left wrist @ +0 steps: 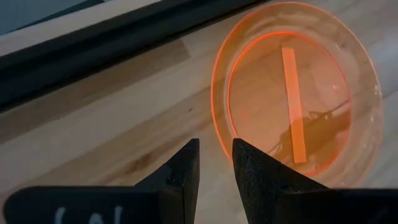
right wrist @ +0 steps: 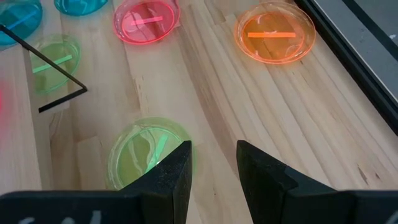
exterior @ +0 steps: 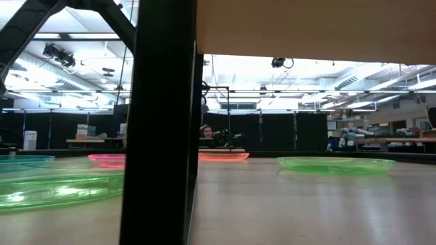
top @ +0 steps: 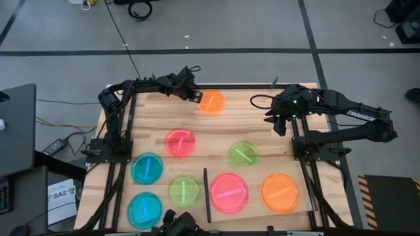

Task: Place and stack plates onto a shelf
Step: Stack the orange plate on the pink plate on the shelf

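An orange plate [top: 211, 101] lies flat on the tabletop at the far middle; it also shows in the left wrist view [left wrist: 298, 93]. My left gripper [top: 195, 97] [left wrist: 214, 158] is low at that plate's left rim, its fingers a narrow gap apart. My right gripper [top: 279, 124] [right wrist: 213, 158] hangs over the table's far right, open by a narrow gap and empty, beyond and to the right of a green plate [top: 243, 153] [right wrist: 149, 152]. The shelf [top: 252, 213], with its black strip [top: 205, 195], stands at the near right and bears a pink plate [top: 228, 193] and an orange plate [top: 280, 193]. My left gripper has one fingertip [left wrist: 244, 152] right at the orange plate's left rim, coming in low from the table's left. I cannot tell whether it touches the rim. The plate lies flat on the table.
A pink plate [top: 180, 142], two blue plates [top: 146, 168] [top: 144, 208] and a green plate [top: 184, 191] lie on the table's left half. A black rail [left wrist: 93, 43] runs along the far edge. In the low view a black post [exterior: 160, 122] stands close in front.
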